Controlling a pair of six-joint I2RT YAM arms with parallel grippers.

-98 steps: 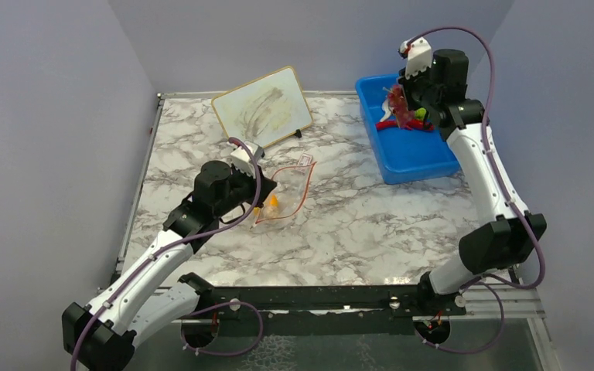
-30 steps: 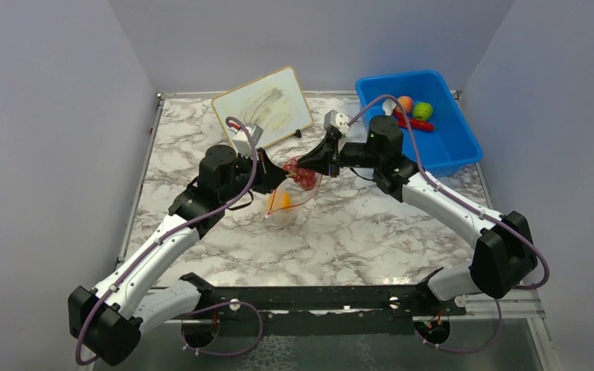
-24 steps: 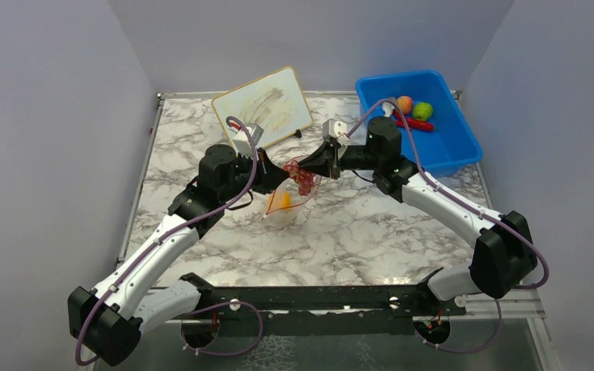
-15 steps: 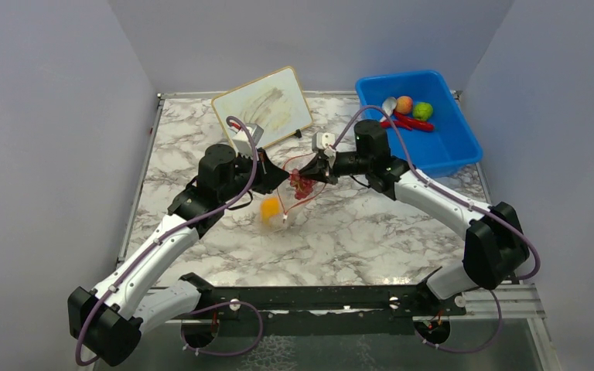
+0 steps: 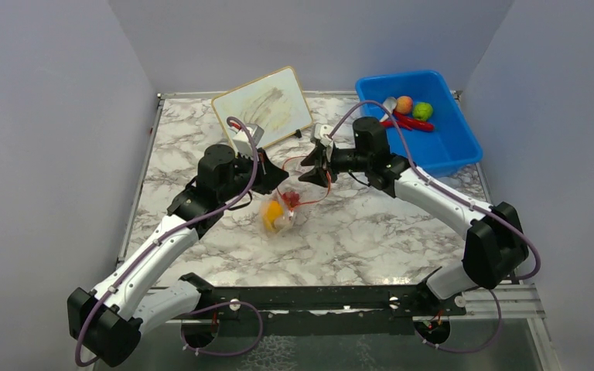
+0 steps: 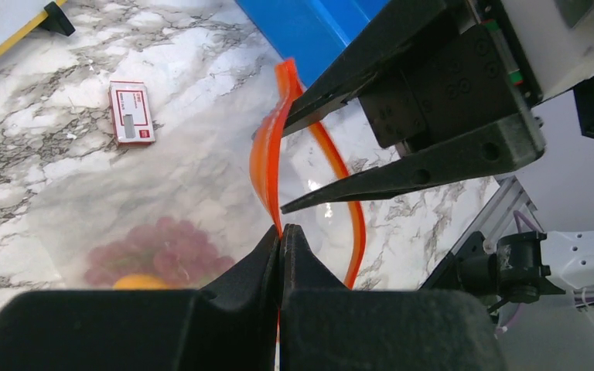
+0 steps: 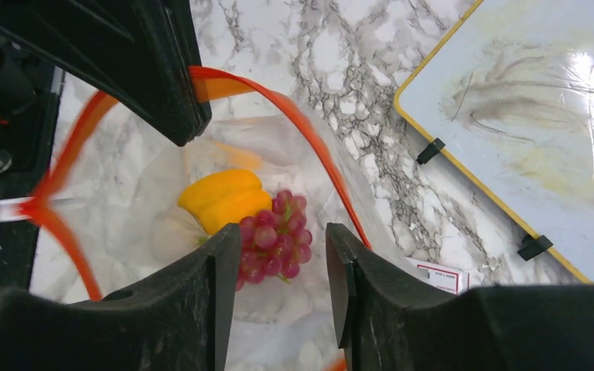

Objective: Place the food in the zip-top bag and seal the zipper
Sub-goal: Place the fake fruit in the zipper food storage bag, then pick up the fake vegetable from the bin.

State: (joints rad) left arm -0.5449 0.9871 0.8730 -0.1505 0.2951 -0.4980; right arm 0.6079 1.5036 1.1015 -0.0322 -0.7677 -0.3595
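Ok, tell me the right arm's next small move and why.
Probably lift the right gripper clear of the zip-top bag toward the blue bin. Its jaws stand open and empty, the grape bunch lies inside beside the pepper, the left gripper pinches the zipper, and the chili and other foods wait in the bin.

Soft, even overhead light, faint shadows on the marble table (image 5: 371, 232); right wrist view shows glare on the whiteboard (image 7: 588, 73) and motion blur along the zipper (image 7: 66, 158).

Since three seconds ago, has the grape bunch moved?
Yes: the grape bunch went from over the blue bin leftward into the zip-top bag.
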